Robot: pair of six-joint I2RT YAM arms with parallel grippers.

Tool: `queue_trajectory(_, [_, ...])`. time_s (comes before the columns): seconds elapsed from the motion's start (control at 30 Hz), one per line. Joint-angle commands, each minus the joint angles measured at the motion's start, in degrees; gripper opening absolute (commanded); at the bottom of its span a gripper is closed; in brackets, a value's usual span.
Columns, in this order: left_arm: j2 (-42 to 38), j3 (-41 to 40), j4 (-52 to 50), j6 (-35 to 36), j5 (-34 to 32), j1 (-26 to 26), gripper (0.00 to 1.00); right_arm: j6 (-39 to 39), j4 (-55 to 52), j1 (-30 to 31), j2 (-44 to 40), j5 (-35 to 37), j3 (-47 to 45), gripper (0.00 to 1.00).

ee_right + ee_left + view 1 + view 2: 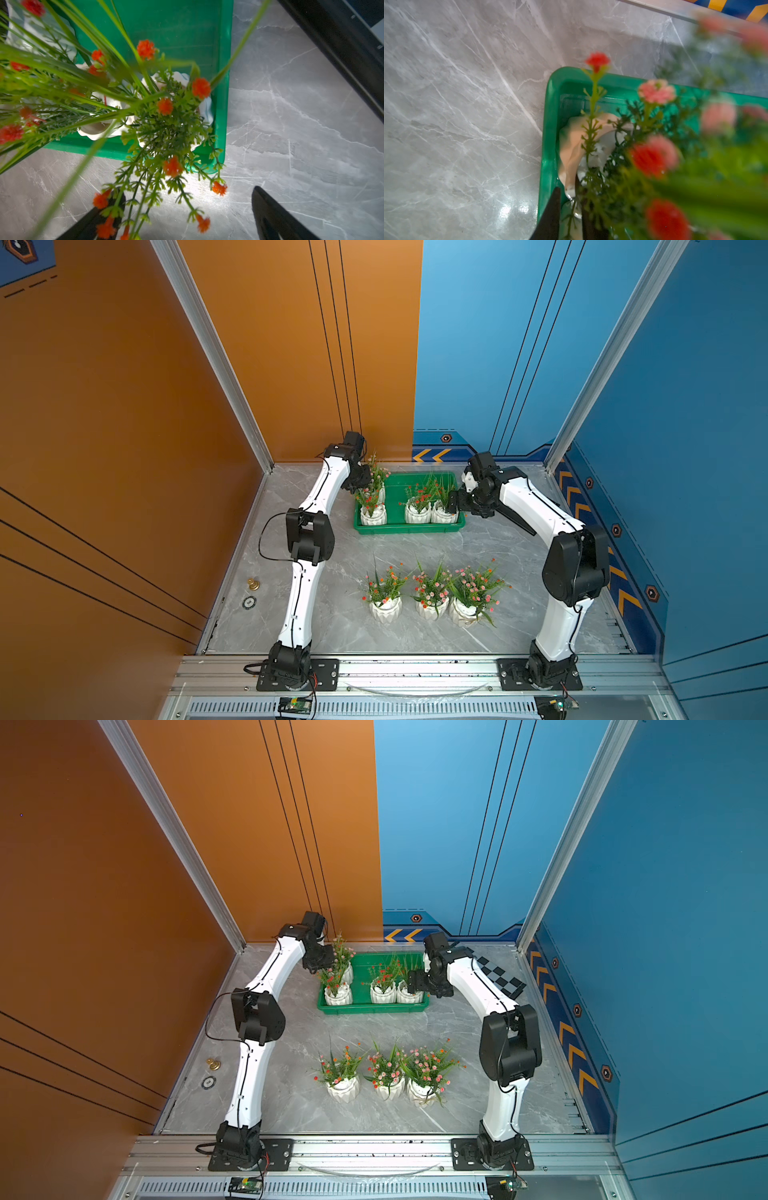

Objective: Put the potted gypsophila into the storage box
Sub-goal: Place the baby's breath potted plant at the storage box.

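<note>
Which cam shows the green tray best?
Either top view: nearly the whole tray shows. Left wrist shows just one corner; right wrist shows another corner, half hidden by plants.

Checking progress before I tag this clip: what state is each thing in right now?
Tray, on the table, four pots inside.
Back left pot, upright in tray.
Other three tray pots, upright, not gripped.
Three front pots, upright on table, outside tray.
Left claw, around back left pot's rim, grip unclear.
Right claw, open, empty.
</note>
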Motion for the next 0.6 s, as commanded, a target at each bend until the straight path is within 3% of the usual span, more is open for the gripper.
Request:
queue_trajectory(0.0, [-0.7, 1.4, 0.1, -0.5, -0.4, 0.8, 0.26, -1.1, -1.4, -0.4, 1.3, -1.2, 1.6, 0.96])
queue_trajectory(0.3, [-5.7, -1.7, 0.1, -0.6, -1.3, 1.3, 0.29, -1.3, -1.2, -0.4, 1.1, -1.6, 1.7, 0.96])
queue_trajectory(0.57, [-14.0, -7.7, 0.1, 0.5, -2.9, 2.8, 0.38, -1.1, -1.2, 0.0, 1.0, -2.2, 3.0, 0.96])
